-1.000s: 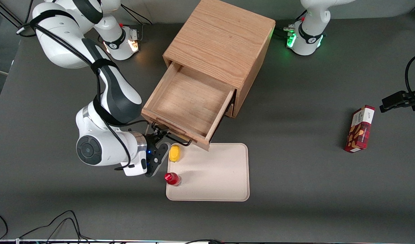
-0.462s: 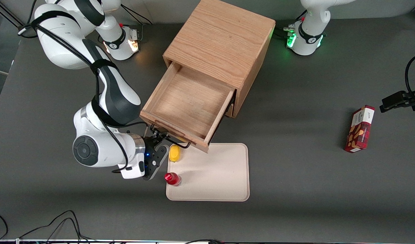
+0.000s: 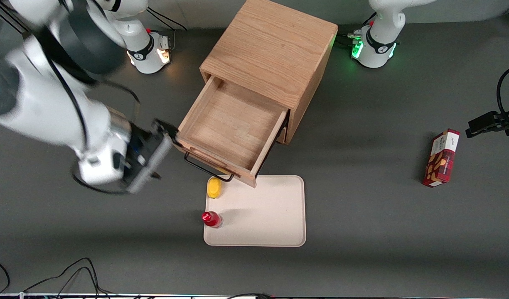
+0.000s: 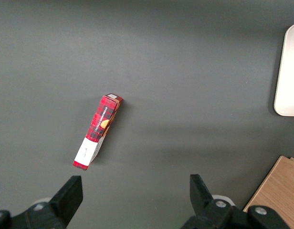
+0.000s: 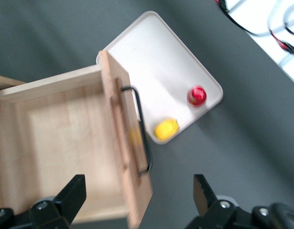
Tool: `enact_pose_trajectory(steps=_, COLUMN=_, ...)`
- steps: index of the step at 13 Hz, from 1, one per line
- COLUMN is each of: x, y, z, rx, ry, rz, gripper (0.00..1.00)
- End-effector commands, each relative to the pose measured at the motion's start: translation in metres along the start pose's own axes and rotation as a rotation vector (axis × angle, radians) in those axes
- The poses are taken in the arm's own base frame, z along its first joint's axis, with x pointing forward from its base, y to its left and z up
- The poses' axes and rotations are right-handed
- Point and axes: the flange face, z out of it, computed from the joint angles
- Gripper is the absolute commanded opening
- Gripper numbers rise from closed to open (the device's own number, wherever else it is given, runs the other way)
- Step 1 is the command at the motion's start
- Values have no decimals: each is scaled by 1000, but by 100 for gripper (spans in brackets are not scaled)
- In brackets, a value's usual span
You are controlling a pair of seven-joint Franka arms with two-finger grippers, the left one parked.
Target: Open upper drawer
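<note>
The upper drawer (image 3: 231, 124) of the oak cabinet (image 3: 271, 50) stands pulled far out, its light wood tray bare inside. Its long black wire handle (image 3: 206, 168) runs along the front panel, and nothing holds it. My right gripper (image 3: 159, 150) is raised above the table beside the drawer's front corner toward the working arm's end. It is open and empty. In the right wrist view the gripper (image 5: 137, 202) looks down on the drawer (image 5: 66, 143) and handle (image 5: 143, 129), its fingers (image 5: 73, 193) spread wide. The lower drawer is hidden under the upper one.
A cream tray (image 3: 262, 216) lies in front of the drawer, nearer the front camera, with a yellow object (image 3: 214, 187) and a red bottle (image 3: 210, 219) on it. A red box (image 3: 441, 158) lies toward the parked arm's end and also shows in the left wrist view (image 4: 97, 131).
My gripper has left the handle, still open, and swung up and away toward the working arm's end. The drawer stays pulled out.
</note>
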Motion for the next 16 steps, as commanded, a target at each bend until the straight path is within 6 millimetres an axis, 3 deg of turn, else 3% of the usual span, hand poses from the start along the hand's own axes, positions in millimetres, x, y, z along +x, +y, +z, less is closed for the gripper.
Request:
enact_pose_trajectory(steps=1, x=-59, y=-36, z=-48, rx=-78, ry=-86, rz=166, gripper=100)
enact_pose_trajectory(steps=4, x=-146, y=-38, z=-69, rx=-59, ry=-322, rz=282, gripper=100)
enact_pose_trajectory(steps=6, x=-210, y=-36, z=-70, rx=-62, ry=-362, rz=384, gripper=100)
enact_pose_trajectory(steps=9, x=-282, y=-43, z=-39, rx=-114, ry=-261, rz=487, gripper=100)
enact_pose_trajectory(steps=11, x=-302, y=-13, z=-26, rx=-102, ry=-213, rz=588, gripper=100)
enact_pose_trajectory(steps=13, x=-300, y=4, z=-23, rx=-121, ry=-189, rz=734, gripper=100)
enact_pose_trajectory(steps=16, x=-282, y=18, z=-22, rx=-159, ry=-207, rz=750, gripper=100)
